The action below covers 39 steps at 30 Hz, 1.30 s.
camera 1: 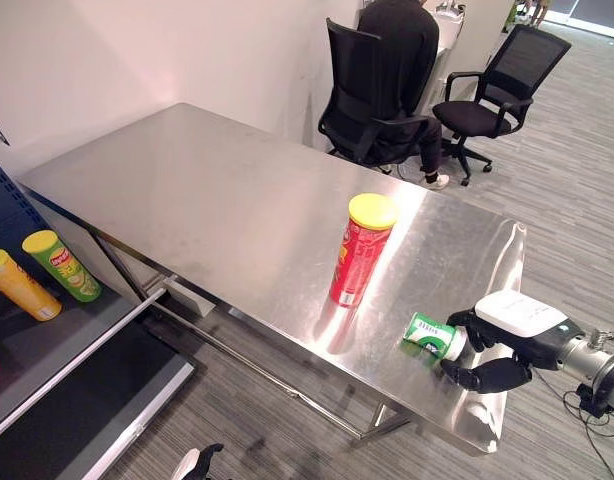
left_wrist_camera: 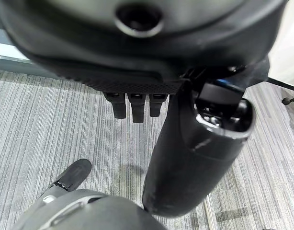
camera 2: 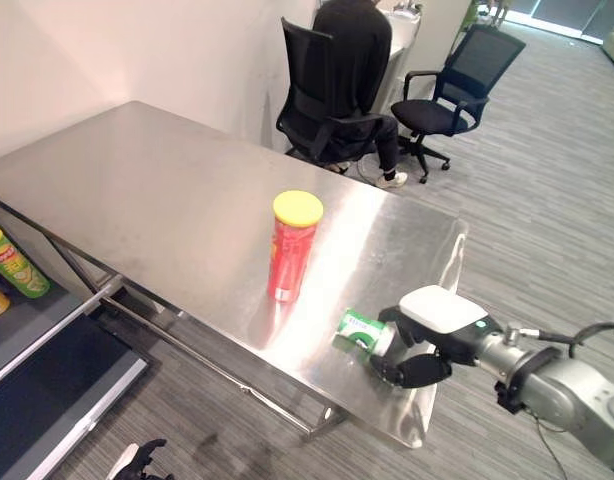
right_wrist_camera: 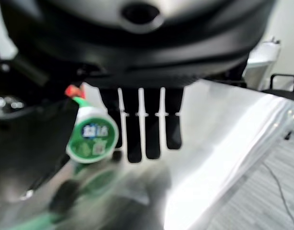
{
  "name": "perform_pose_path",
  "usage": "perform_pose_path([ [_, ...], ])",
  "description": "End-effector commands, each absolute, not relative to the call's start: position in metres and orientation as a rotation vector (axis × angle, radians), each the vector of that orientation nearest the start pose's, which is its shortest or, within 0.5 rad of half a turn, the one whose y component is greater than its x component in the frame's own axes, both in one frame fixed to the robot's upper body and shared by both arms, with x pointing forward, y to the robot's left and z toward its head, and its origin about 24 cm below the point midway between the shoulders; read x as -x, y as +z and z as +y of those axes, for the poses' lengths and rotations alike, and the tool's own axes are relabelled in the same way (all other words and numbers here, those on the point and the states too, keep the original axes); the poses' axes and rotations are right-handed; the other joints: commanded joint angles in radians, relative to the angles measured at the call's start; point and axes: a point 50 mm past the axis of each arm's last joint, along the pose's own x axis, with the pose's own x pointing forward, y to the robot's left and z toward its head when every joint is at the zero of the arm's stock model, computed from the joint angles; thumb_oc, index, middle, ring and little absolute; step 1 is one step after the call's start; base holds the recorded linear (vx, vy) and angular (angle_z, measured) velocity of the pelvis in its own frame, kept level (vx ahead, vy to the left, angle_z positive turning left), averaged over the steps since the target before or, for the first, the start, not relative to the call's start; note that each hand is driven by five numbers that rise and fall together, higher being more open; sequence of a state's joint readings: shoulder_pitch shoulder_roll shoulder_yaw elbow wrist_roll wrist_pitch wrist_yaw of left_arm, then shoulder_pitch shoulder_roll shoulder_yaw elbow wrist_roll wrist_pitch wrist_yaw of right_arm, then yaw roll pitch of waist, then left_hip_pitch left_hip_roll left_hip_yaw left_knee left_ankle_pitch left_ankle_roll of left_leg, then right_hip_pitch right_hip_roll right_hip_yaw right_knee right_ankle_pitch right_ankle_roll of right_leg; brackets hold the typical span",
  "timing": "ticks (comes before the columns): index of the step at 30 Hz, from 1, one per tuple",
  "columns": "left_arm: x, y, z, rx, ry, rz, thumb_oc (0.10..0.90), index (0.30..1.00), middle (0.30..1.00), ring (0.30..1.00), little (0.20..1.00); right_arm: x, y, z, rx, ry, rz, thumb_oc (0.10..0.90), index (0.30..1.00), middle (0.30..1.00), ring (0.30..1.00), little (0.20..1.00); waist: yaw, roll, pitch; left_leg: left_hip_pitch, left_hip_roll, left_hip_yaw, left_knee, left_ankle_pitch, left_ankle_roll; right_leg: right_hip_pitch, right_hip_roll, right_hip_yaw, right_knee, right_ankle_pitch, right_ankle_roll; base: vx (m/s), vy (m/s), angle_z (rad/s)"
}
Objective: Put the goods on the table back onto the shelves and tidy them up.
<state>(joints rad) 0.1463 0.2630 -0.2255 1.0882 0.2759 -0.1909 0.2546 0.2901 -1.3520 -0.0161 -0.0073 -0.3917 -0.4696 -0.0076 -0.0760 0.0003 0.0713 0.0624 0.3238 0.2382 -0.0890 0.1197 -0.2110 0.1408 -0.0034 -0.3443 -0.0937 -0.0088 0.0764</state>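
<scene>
So the right hand (camera 1: 507, 345) is down at the near corner of the steel table (camera 1: 217, 190), wrapped around a small green-and-white can (camera 1: 434, 336) that's lying on its side on the tabletop. Thumb on one side, fingers (right_wrist_camera: 147, 129) curled past the other, so it's got the can pinched. Just beside it, toward the middle of the table, a red chip tube (camera 1: 360, 250) with a yellow lid stands upright.

Over on the robot's left there's a shelf (camera 1: 47, 340) with a green chip tube (camera 1: 62, 265) and an orange chip tube (camera 1: 19, 285) standing side by side.

The left hand (left_wrist_camera: 137, 103) hangs over grey carpet, fingers loosely bent, holding nothing.

A person in black (camera 1: 397, 60) sits on an office chair (camera 1: 352, 100) past the table, with an empty office chair (camera 1: 497, 85) next to it.
</scene>
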Motion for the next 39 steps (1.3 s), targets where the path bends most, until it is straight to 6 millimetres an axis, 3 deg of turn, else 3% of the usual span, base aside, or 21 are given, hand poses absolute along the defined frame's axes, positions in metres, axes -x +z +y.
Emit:
perform_pose_path([
  [1,-0.073,-0.151,0.235,-0.676,-0.021,0.963,0.800,0.900,0.900,0.900,0.900,-0.224,0.201,-0.304,1.584,0.286,-0.346,0.400,0.300,0.300,0.300,0.300,0.034,-0.025,-0.043,-0.032,0.124,0.093,0.012,0.148,-0.051,0.030,0.021,0.044,0.045,-0.085,0.002,0.00,0.000,0.00],
  [3,-0.073,-0.151,0.234,-0.671,-0.021,0.963,0.800,0.900,0.900,0.900,0.900,-0.223,0.207,-0.304,1.573,0.274,-0.355,0.400,0.300,0.300,0.300,0.300,0.036,-0.024,-0.044,-0.033,0.125,0.092,0.012,0.148,-0.051,0.029,0.021,0.044,0.045,-0.085,0.002,0.00,0.000,0.00],
  [6,-0.071,-0.152,0.232,-0.640,-0.025,0.972,0.800,0.900,0.900,0.900,0.900,-0.223,0.235,-0.303,1.525,0.234,-0.413,0.400,0.300,0.300,0.300,0.300,0.033,-0.030,-0.050,-0.032,0.126,0.097,0.011,0.151,-0.051,0.025,0.021,0.046,0.045,-0.082,0.003,0.00,0.000,0.00],
  [9,-0.069,-0.153,0.232,-0.617,-0.018,0.985,0.800,0.900,0.900,0.900,0.900,-0.222,0.249,-0.307,1.470,0.182,-0.430,0.400,0.300,0.300,0.300,0.300,0.035,-0.033,-0.055,-0.029,0.126,0.100,0.010,0.151,-0.051,0.025,0.022,0.049,0.042,-0.081,0.003,0.00,0.000,0.00],
  [13,-0.066,-0.154,0.232,-0.592,-0.016,1.002,0.800,0.900,0.900,0.900,0.900,-0.219,0.260,-0.316,1.390,0.092,-0.449,0.400,0.300,0.300,0.300,0.300,0.036,-0.035,-0.060,-0.029,0.127,0.101,0.010,0.151,-0.051,0.025,0.025,0.049,0.041,-0.080,0.002,0.00,0.001,-0.05],
  [14,-0.066,-0.154,0.232,-0.582,-0.011,1.006,0.800,0.900,0.900,0.900,0.900,-0.218,0.264,-0.328,1.323,-0.008,-0.459,0.400,0.300,0.300,0.300,0.300,0.037,-0.034,-0.062,-0.030,0.128,0.102,0.009,0.150,-0.051,0.024,0.026,0.050,0.039,-0.079,0.002,-0.01,-0.002,-0.06],
  [17,-0.067,-0.154,0.232,-0.575,-0.008,1.013,0.800,0.900,0.900,0.900,0.900,-0.216,0.268,-0.339,1.241,-0.102,-0.483,0.400,0.300,0.300,0.300,0.300,0.040,-0.033,-0.063,-0.031,0.127,0.102,0.009,0.149,-0.051,0.023,0.027,0.052,0.037,-0.078,0.001,-0.01,-0.003,-0.05],
  [20,-0.069,-0.154,0.233,-0.573,-0.006,1.011,0.800,0.900,0.900,0.900,0.900,-0.213,0.280,-0.344,1.236,-0.212,-0.548,0.400,0.300,0.300,0.300,0.300,0.039,-0.031,-0.065,-0.031,0.125,0.102,0.010,0.150,-0.051,0.022,0.026,0.056,0.035,-0.074,0.001,0.00,0.000,0.00],
  [25,-0.078,-0.152,0.231,-0.592,-0.015,0.981,0.800,0.900,0.900,0.900,0.900,-0.208,0.297,-0.318,1.446,-0.254,-0.708,0.400,0.300,0.300,0.300,0.300,0.042,-0.026,-0.065,-0.024,0.124,0.106,0.013,0.150,-0.051,0.025,0.026,0.063,0.033,-0.075,0.001,0.00,0.000,0.00],
  [29,-0.084,-0.149,0.234,-0.637,-0.008,0.954,0.800,0.900,0.900,0.900,0.900,-0.209,0.303,-0.294,1.902,-0.254,-0.790,0.400,0.300,0.300,0.300,0.300,0.049,-0.027,-0.064,-0.018,0.126,0.102,0.015,0.149,-0.051,0.035,0.028,0.060,0.032,-0.080,0.000,0.00,0.000,-0.02],
  [30,-0.084,-0.149,0.234,-0.645,-0.009,0.954,0.800,0.900,0.900,0.900,0.900,-0.210,0.302,-0.294,1.950,-0.248,-0.788,0.400,0.300,0.300,0.300,0.300,0.051,-0.028,-0.063,-0.018,0.125,0.101,0.015,0.151,-0.051,0.036,0.028,0.058,0.032,-0.080,0.001,0.00,0.000,0.00],
  [32,-0.082,-0.149,0.237,-0.659,-0.004,0.961,0.800,0.900,0.900,0.900,0.900,-0.215,0.300,-0.284,2.176,-0.141,-0.795,0.400,0.300,0.300,0.300,0.300,0.051,-0.035,-0.060,-0.019,0.125,0.100,0.017,0.155,-0.050,0.039,0.028,0.056,0.035,-0.083,0.000,0.00,-0.011,0.05],
  [39,-0.069,-0.152,0.240,-0.660,0.007,1.002,0.800,0.900,0.900,0.900,0.900,-0.231,0.296,-0.271,2.605,0.197,-0.761,0.400,0.300,0.300,0.300,0.300,0.034,-0.058,-0.068,-0.017,0.126,0.100,0.016,0.163,-0.051,0.045,0.026,0.051,0.038,-0.085,0.003,0.00,-0.002,0.00],
])
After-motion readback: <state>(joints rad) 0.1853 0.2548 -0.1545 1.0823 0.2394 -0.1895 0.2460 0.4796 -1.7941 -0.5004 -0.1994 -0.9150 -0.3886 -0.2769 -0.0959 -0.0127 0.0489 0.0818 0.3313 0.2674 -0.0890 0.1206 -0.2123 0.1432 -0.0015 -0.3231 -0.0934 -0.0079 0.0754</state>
